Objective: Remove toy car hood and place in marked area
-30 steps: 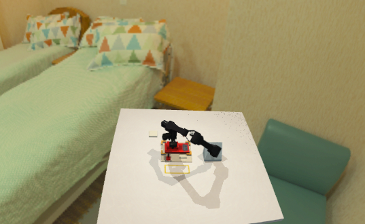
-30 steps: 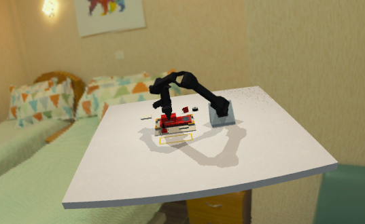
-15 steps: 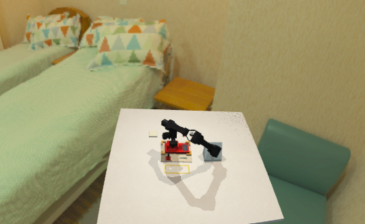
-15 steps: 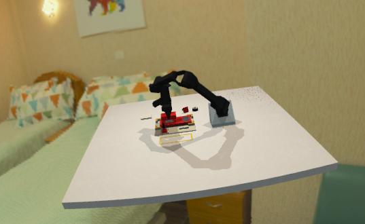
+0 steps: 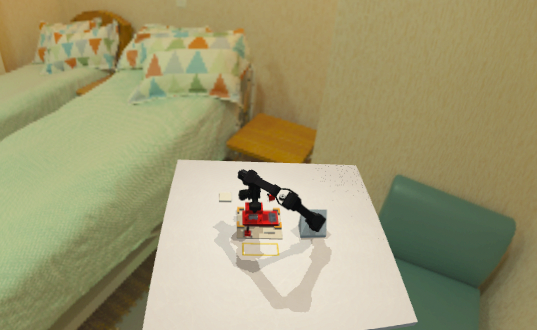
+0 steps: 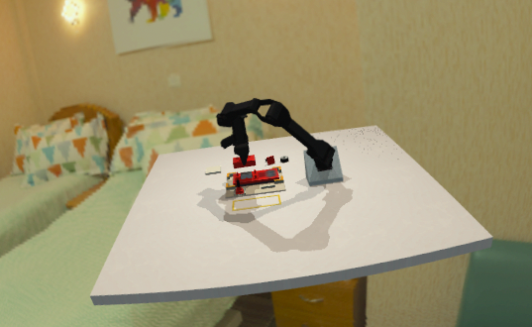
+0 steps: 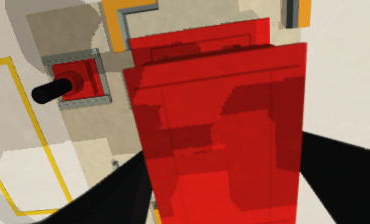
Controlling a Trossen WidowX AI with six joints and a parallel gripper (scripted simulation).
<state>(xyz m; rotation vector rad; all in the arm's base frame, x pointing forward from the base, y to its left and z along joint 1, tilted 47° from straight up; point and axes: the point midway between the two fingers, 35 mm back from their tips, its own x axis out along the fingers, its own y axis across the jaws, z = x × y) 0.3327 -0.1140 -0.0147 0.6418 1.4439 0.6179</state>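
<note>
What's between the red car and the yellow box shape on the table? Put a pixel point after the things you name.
A tan strip [image 5: 260, 235] [image 6: 253, 191] [image 7: 93, 125] with a little red block [image 5: 247, 233] [image 6: 240, 190] [image 7: 92, 80] on it. A black stick [image 6: 238, 183] [image 7: 51, 91] pokes up from the block. The wrist view shows it best.

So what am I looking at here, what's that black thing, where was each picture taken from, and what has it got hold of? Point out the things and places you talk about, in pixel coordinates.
The black machine is a single jointed robot arm [image 5: 287, 197] [image 6: 299, 135], standing on a grey base on a pale table [image 5: 355, 290] [image 6: 396, 218]. The first picture looks down from high up, the second from lower down, and the third from close by the pincer [image 6: 244, 163], whose dark fingers come in from both sides. Between them is a red panel [image 6: 237, 163] [image 7: 221, 135], the toy car's hood, held above the car [image 5: 273, 218] [image 6: 268, 174]. Next to the car is a yellow outline [image 5: 260, 255] [image 6: 258, 207] [image 7: 38, 130], the marked area where the hood should go. A small pale piece [image 5: 225, 197] [image 6: 213, 171] lies on the other side.
</note>
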